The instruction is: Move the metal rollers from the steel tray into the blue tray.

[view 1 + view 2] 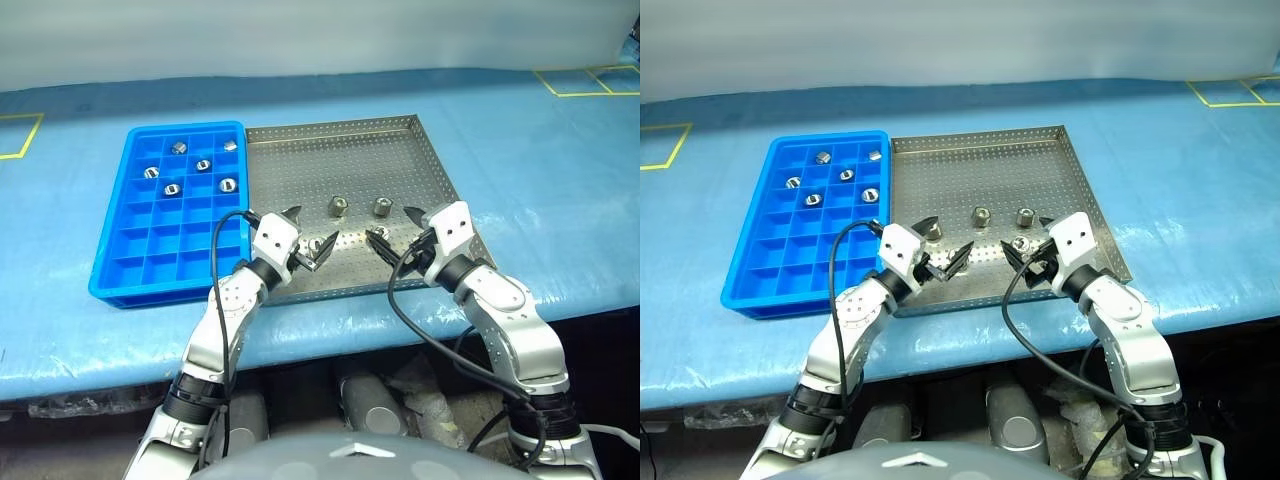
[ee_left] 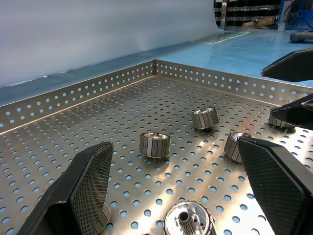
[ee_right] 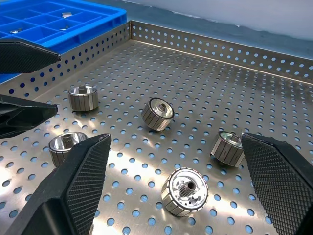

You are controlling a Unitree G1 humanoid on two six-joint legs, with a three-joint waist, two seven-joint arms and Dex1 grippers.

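The steel tray lies mid-table, with several metal rollers on its perforated floor. Two rollers stand side by side near the middle. Closer to the front rim, one roller lies by my left gripper and another by my right gripper. Both grippers are open, hovering low over the front of the tray and angled toward each other. In the right wrist view a roller lies between the open fingers. The blue tray touches the steel tray's left side and holds several rollers.
The trays sit on a table under a blue cover. Yellow tape marks lie at the far right and far left. A white wall stands behind. Black cables loop from both wrists over the table's front edge.
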